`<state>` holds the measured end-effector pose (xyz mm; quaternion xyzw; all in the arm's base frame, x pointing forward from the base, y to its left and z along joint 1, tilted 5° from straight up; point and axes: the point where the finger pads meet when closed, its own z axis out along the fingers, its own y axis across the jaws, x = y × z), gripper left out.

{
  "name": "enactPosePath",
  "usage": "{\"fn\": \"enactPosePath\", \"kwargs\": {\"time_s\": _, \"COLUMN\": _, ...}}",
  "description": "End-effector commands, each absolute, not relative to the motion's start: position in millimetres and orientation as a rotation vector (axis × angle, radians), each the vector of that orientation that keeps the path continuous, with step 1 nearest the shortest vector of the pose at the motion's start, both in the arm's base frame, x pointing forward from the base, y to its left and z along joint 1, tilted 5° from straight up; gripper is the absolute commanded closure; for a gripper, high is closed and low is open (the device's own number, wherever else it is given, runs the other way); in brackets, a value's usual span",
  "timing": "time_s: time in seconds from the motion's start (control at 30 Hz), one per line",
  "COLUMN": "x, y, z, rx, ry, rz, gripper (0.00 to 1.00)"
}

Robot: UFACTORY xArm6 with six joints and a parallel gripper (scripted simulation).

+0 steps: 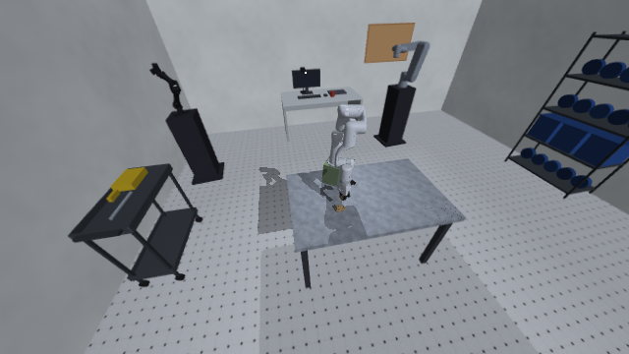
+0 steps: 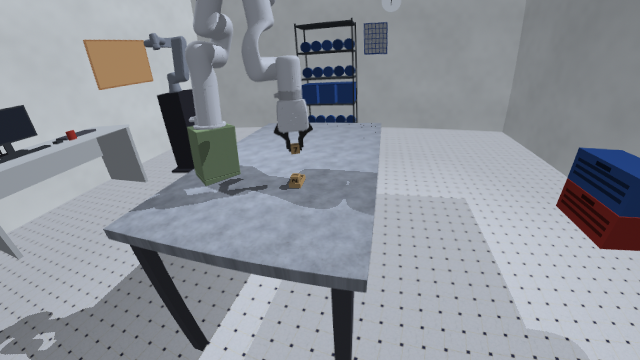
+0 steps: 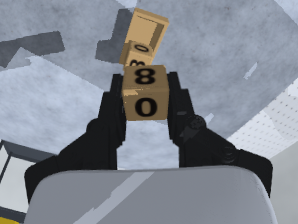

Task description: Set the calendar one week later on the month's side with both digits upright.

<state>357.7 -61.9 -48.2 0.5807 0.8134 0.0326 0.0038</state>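
With the wooden digit cube (image 2: 295, 148) (image 3: 146, 95) clamped in our black fingers (image 1: 346, 196) (image 2: 295, 148), we hung above the shallow wooden tray (image 1: 342, 208) (image 2: 296, 185) (image 3: 146, 27), whose open half lay beyond the seated cube (image 3: 139, 52).

Number cubes: two, one (image 2: 295, 149) (image 3: 145, 93) up high plus one (image 3: 138, 54) down in the tray
Wooden trays: just the one (image 3: 145, 29)
Robot arms: three, counting the white one (image 1: 350, 133) (image 2: 288, 75), a grey one (image 1: 418, 61) (image 2: 179, 57) and a black one (image 1: 172, 86)
Cork boards: one (image 1: 385, 41) (image 2: 117, 65)
Monitors: one (image 1: 311, 79) (image 2: 15, 126)
Red mugs: one (image 1: 332, 93) (image 2: 71, 135)
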Motion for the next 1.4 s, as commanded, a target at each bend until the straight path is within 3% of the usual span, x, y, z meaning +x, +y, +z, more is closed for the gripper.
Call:
{"fn": "enactPosePath", "kwargs": {"time_s": 0.0, "x": 358.9, "y": -62.2, "z": -47.2, "rx": 1.626, "ry": 2.667, "rz": 0.129, "gripper": 0.73}}
{"fn": "enactPosePath", "kwargs": {"time_s": 1.37, "x": 358.4, "y": -61.9, "z": -46.4, "rx": 0.006, "ry": 3.085, "rz": 0.096, "gripper": 0.73}}
